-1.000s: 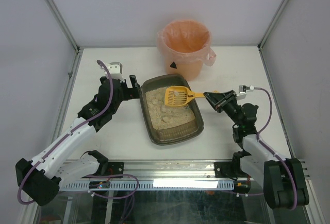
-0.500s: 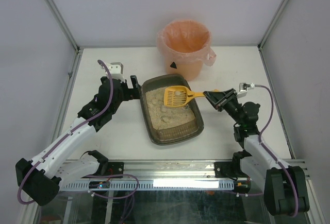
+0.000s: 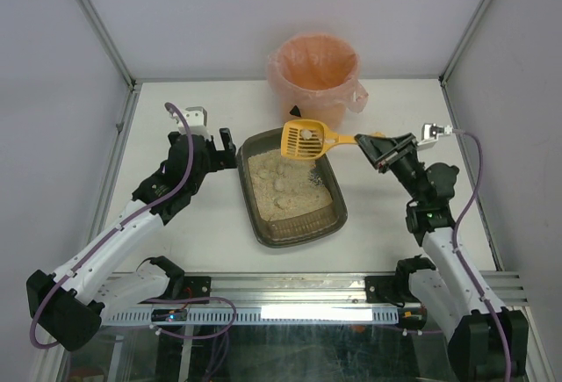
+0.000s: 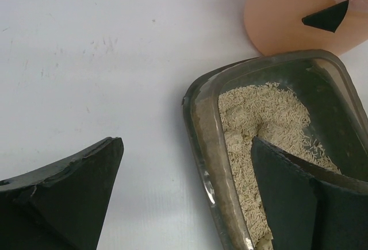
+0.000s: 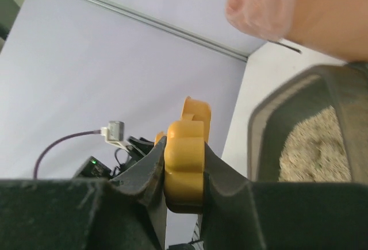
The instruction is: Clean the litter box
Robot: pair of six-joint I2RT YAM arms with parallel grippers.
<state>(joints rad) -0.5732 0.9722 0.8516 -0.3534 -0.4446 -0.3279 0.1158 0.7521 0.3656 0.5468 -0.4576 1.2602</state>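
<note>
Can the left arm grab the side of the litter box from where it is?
Probably yes. The left gripper is open, held well above the table, beside the litter box's left rim. Nothing sits between them.

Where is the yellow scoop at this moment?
In the top view the yellow scoop hangs over the far rim of the litter box, just in front of the orange bucket, its handle clamped in the right gripper.
</note>
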